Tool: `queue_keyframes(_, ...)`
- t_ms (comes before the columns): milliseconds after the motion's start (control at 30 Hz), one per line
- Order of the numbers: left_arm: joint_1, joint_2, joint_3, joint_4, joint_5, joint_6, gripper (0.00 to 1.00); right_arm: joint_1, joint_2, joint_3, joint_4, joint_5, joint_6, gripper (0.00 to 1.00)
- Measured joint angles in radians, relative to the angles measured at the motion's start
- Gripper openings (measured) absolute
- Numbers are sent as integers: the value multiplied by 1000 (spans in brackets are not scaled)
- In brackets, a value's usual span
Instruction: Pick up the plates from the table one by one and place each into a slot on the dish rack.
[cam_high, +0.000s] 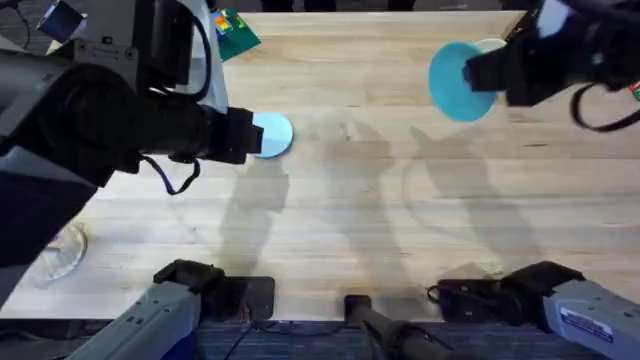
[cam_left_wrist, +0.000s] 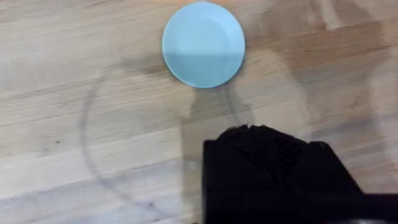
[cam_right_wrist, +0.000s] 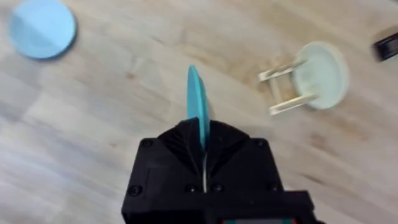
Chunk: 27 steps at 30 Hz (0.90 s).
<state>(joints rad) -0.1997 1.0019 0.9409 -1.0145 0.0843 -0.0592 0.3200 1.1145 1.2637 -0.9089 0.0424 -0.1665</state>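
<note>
Plates sit well apart: the teal plate (cam_high: 458, 80) hangs at the upper right of the overhead frame, clamped on edge between the right gripper's (cam_right_wrist: 203, 134) fingers, raised above the tabletop (cam_high: 360, 200). In the right wrist view it shows as a thin upright blade rising from the closed-down black fingers, with the rack (cam_right_wrist: 283, 90) off to the upper right of that frame, a cream plate (cam_right_wrist: 320, 74) standing in it. The right arm reaches in from the upper right edge of the overhead frame, large and dark. The sky-blue plate (cam_high: 272, 135) lies flat on the tabletop left of centre, partly covered by the left arm, which stretches in from the left edge. The left gripper (cam_left_wrist: 273, 162) hovers near that plate; its fingers are closed.
</note>
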Motion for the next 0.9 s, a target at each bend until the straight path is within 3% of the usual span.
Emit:
queue_keyframes(67, 0, 0, 0, 0, -8, 3, 212, -18, 0, 29, -3, 12, -46, 29)
queue_keyframes(233, 0, 0, 0, 0, -22, 6, 936, -62, 0, 79, -3, 25, -111, 29)
queue_keyframes(267, 0, 0, 0, 0, -23, 6, 981, -70, 0, 85, -3, 26, -121, 29)
queue_keyframes(900, 0, 0, 0, 0, -26, 7, 992, -91, -14, 88, -5, 34, -273, 29)
